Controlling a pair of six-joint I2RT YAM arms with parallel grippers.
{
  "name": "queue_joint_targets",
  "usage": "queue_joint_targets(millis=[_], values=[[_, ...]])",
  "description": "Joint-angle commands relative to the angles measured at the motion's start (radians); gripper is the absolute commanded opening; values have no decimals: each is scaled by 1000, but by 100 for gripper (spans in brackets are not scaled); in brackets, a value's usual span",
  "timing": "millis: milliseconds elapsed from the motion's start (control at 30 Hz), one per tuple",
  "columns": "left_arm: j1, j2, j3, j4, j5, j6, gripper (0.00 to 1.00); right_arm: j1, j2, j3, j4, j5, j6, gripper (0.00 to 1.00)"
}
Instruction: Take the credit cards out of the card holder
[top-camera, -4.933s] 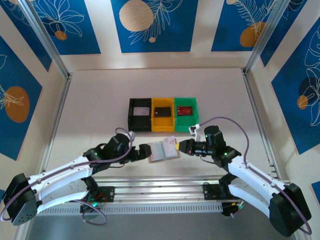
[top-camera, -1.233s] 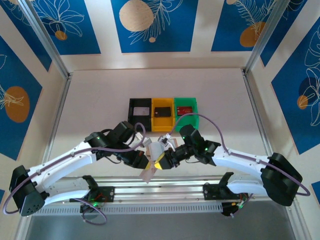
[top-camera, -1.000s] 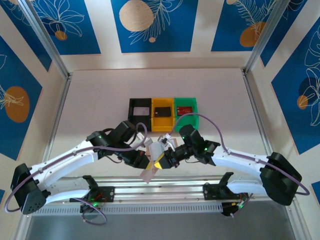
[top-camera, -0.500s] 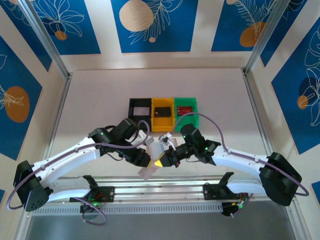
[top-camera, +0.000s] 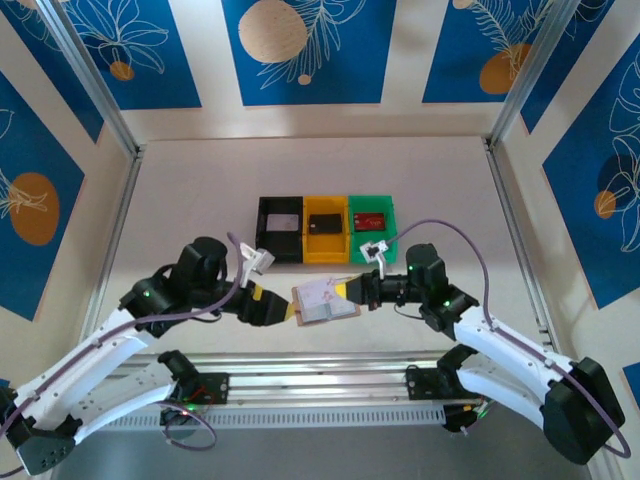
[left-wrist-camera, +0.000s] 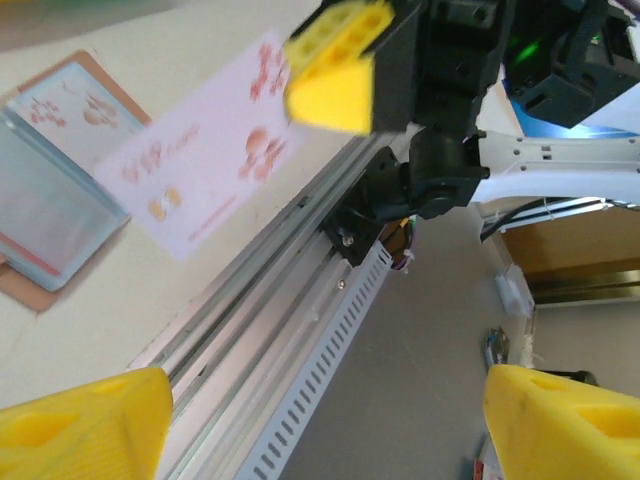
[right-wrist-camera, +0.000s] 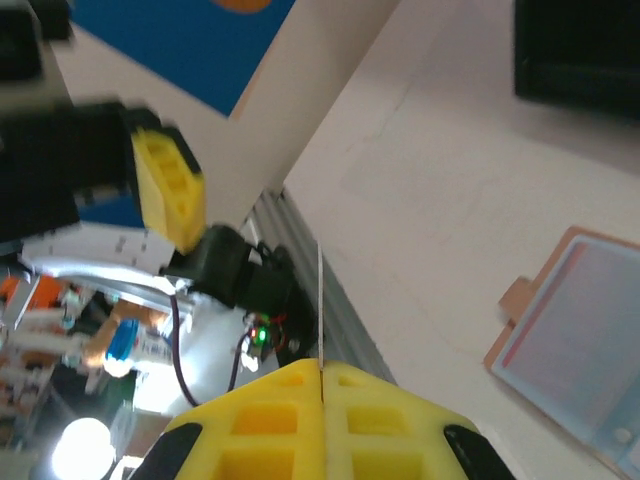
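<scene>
The card holder (top-camera: 335, 315) lies open and flat on the table, tan edge and pale grey-blue pockets up (left-wrist-camera: 45, 205) (right-wrist-camera: 580, 335). My right gripper (top-camera: 346, 292) is shut on a pale credit card (top-camera: 320, 291) with red prints (left-wrist-camera: 200, 165). That card hangs well above the holder and shows edge-on as a thin line (right-wrist-camera: 320, 300) between the yellow fingers (right-wrist-camera: 270, 420). My left gripper (top-camera: 287, 308) stands open just left of the holder, touching nothing (left-wrist-camera: 325, 430). Three more credit cards lie in the bins: pale (top-camera: 283, 222), dark (top-camera: 324, 224), red (top-camera: 370, 221).
A black bin (top-camera: 264, 232), a yellow bin (top-camera: 325, 247) and a green bin (top-camera: 388, 228) stand in a row behind the holder. The aluminium rail (top-camera: 320, 372) runs along the table's near edge, close in front of both grippers. Frame posts rise at the back corners.
My left gripper has opened, let go of the pale card and drawn back left. The holder still lies flat on the table. My right gripper has pulled right with the pale card.
</scene>
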Motion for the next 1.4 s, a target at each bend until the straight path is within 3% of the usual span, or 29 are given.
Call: queue_joint_targets(millis=[0, 200, 367, 533, 1000, 1367], values=[[7, -8, -127, 290, 51, -188, 81, -8, -16, -26, 24, 93, 140, 0], [7, -1, -220, 545, -10, -322, 81, -7, -9, -38, 121, 125, 269, 0], [7, 27, -256, 650, -70, -373, 77, 2, -18, -40, 148, 135, 314, 0], [7, 71, -302, 788, -92, -427, 64, 9, -31, -56, 167, 144, 340, 0], [7, 96, -308, 820, -145, -415, 59, 11, -80, -77, 169, 162, 369, 0], [7, 156, -322, 925, -128, -445, 40, 22, -75, -66, 184, 155, 383, 0]])
